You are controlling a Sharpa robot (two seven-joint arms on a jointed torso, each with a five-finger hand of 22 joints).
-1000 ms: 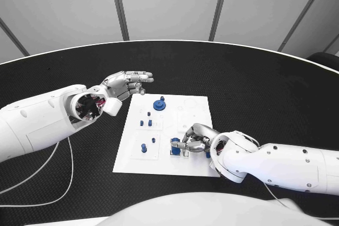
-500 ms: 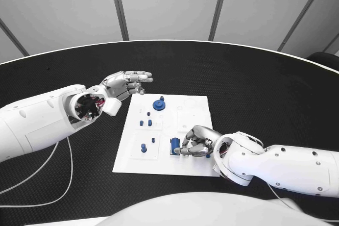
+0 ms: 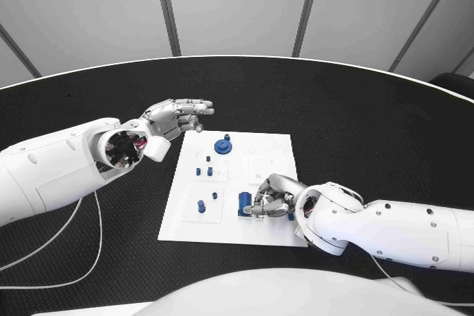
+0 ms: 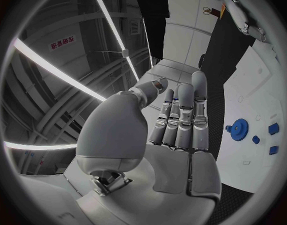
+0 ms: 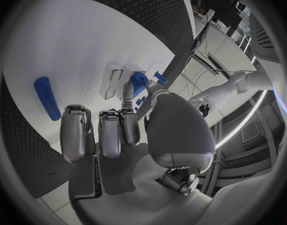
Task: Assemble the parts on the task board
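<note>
We see a white task board (image 3: 265, 228) lying in the middle of a black table (image 3: 355, 117), with small blue parts on it. Our right hand (image 3: 270, 199) is low over the board's near edge, fingers curled in beside a blue bar (image 3: 245, 203). That bar lies flat, its long axis running from the near edge toward the far edge, and it sits just to the left of the right hand's fingertips, close enough that we cannot tell if they touch it. In the right wrist view the bar (image 5: 46, 98) appears right at the thumb and index fingertips of the hand (image 5: 112, 135), whose fingers are bent inward, and we cannot tell whether they pinch a small piece; a bit of blue (image 3: 292, 216) shows beside the hand's right side. Our left hand (image 3: 176, 118) hovers off the board's far left corner, well apart from the bar, fingers extended together and holding nothing, as the left wrist view confirms (image 4: 175, 135). The right hand is clearly the nearer one, so we judge the coming move is its own. Counting what shows in the head view: one round blue gear (image 3: 223, 147) with a peg at the far end, two small pieces side by side (image 3: 203, 171) with a third just beyond them, one peg (image 3: 214, 195), one oval piece (image 3: 201, 207), the bar at the fingertips, and another blue piece partly hidden by the right hand.
</note>
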